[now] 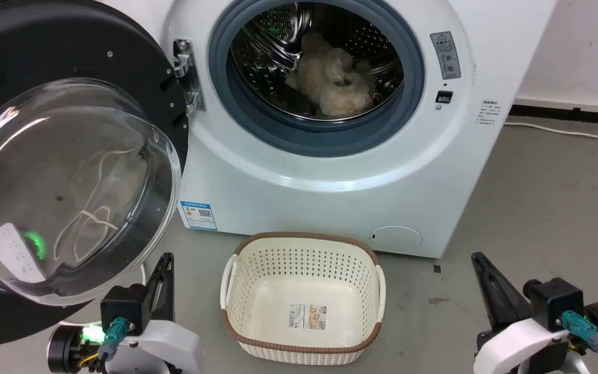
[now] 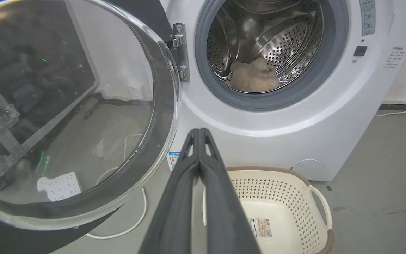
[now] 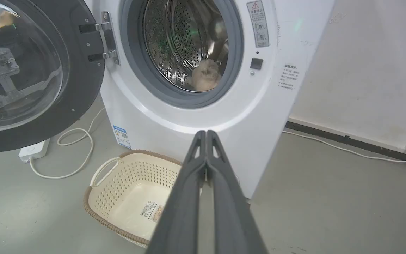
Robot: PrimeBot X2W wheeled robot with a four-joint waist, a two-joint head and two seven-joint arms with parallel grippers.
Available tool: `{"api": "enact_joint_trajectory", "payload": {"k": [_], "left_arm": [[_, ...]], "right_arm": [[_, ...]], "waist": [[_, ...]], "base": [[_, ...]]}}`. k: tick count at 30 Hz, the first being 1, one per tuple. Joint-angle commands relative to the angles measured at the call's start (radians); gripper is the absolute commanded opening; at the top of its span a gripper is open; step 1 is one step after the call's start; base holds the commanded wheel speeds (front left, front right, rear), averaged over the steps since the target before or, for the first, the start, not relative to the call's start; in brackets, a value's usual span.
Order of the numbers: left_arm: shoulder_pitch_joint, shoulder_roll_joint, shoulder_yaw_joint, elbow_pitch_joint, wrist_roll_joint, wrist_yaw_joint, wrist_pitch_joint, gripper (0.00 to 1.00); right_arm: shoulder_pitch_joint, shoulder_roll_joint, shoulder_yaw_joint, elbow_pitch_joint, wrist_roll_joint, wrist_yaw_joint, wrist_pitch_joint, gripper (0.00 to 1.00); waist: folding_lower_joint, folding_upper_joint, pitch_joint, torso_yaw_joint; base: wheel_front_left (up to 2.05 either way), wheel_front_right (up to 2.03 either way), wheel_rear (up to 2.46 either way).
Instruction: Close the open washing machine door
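step: pre-contact, judged | round black-rimmed glass-bowled washing machine door [image 1: 70, 47] stands wide open | left gripper [image 2: 199, 133], right gripper [image 3: 206, 134] clenched, empty | next likely: left pushes rim shut

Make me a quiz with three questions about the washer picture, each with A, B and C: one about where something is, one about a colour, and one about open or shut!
1. Where is the basket?
A. on the floor in front of the washer
B. on top of the washer
C. on a table

2. What colour is the rim of the door?
A. red
B. black
C. yellow

3. How is the door?
A. shut
B. taken off
C. swung open

Answers:
1 A, it sits on the grey floor just below the washer's front.
2 B, the wide ring around the clear glass is black.
3 C, it hangs out to the side on its hinge.
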Motion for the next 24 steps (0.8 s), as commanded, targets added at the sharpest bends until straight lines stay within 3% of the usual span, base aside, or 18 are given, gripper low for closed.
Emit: {"api": "enact_joint_trajectory", "payload": {"k": [1, 24], "left_arm": [[0.013, 0.000, 0.001, -0.004, 0.003, 0.003, 0.000, 0.00], [0.013, 0.000, 0.001, -0.004, 0.003, 0.003, 0.000, 0.00]], "right_arm": [[0.010, 0.004, -0.001, -0.005, -0.005, 0.001, 0.000, 0.00], [0.010, 0.004, -0.001, -0.005, -0.005, 0.001, 0.000, 0.00]], "waist": [[0.0000, 0.0000, 0.000, 0.000], [0.0000, 0.0000, 0.000, 0.000]], "base": [[0.00, 0.00, 0.00], [0.00, 0.00, 0.00]]}}
